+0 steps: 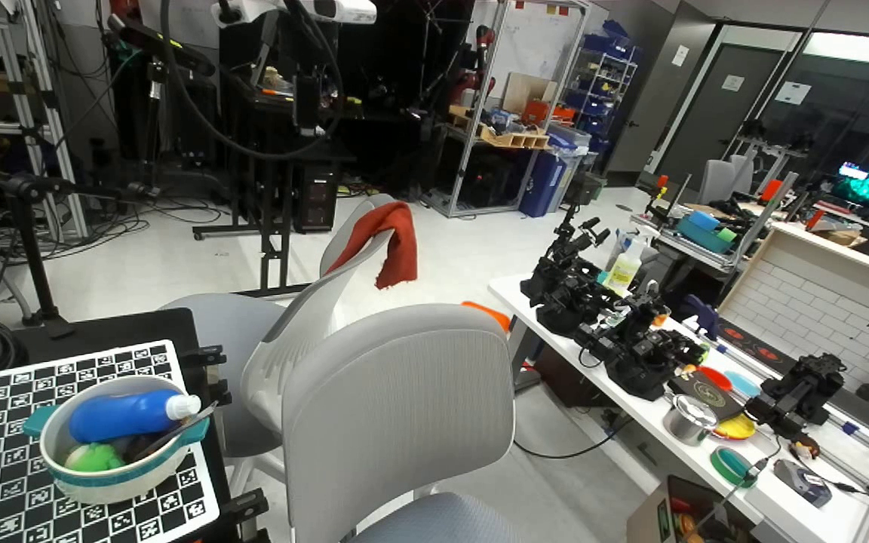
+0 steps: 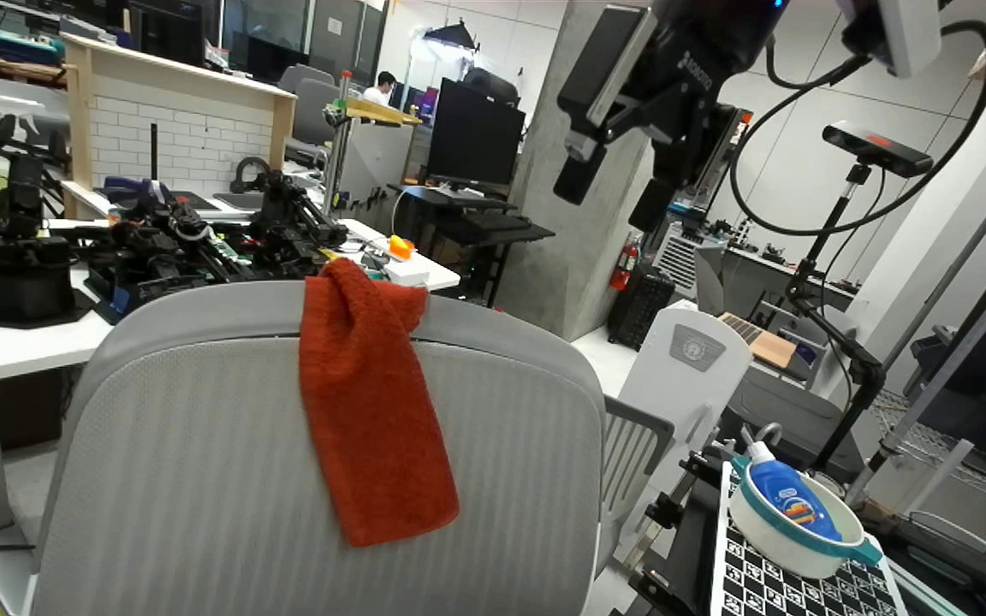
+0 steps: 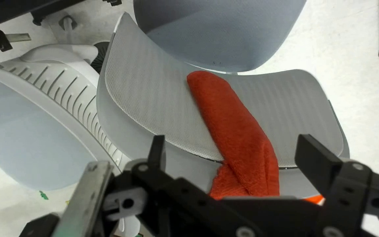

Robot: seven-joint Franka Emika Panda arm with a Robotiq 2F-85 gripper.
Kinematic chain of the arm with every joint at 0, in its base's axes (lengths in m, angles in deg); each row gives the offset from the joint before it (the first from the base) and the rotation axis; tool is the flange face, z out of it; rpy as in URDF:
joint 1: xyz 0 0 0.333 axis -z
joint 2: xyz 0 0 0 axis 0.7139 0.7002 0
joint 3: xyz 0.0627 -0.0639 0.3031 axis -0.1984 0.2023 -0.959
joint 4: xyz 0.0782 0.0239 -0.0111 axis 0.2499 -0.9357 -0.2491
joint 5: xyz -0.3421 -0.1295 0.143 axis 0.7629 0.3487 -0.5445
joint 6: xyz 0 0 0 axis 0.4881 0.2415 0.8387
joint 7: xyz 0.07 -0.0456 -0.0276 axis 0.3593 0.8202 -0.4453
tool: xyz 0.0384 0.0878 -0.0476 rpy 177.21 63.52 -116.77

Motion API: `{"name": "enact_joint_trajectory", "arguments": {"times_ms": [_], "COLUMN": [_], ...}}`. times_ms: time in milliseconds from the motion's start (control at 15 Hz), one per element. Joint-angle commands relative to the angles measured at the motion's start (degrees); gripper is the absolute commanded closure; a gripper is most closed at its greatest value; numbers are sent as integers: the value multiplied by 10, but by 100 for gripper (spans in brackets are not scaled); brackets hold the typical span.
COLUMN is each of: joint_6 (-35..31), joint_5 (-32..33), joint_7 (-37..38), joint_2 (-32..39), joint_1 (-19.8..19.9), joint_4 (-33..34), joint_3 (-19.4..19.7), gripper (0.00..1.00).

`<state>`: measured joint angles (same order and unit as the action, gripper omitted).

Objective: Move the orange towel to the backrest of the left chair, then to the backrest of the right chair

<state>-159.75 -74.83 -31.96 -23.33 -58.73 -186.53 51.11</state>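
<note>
Standing beyond the left side of the mesh backrest (image 2: 202, 445) in an exterior view, a white table (image 2: 18, 351) bears black robot arms (image 2: 18, 278); over the backrest's top edge the orange-red towel (image 2: 377, 419) lies draped, its long end hanging down the mesh. Higher than the backrest and toward its right, the gripper (image 2: 614, 190) has its fingers (image 2: 580, 177) spread wide, nothing between them, clear of the towel. Past the backrest's right side: a slatted chair (image 2: 628, 452) just beside it, then a bowl (image 2: 775, 541) holding a blue bottle (image 2: 791, 499).
</note>
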Motion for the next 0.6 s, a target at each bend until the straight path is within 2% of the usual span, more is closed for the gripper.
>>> {"name": "enact_joint_trajectory", "arguments": {"times_ms": [0, 267, 533], "joint_6": [-37, -86, -102], "joint_5": [-22, -14, -9], "joint_7": [-13, -38, -78], "joint_2": [-23, -5, 49], "joint_1": [9, 14, 32], "joint_4": [-34, -25, 33], "joint_3": [-9, -6, 5], "gripper": [0, 0, 0]}}
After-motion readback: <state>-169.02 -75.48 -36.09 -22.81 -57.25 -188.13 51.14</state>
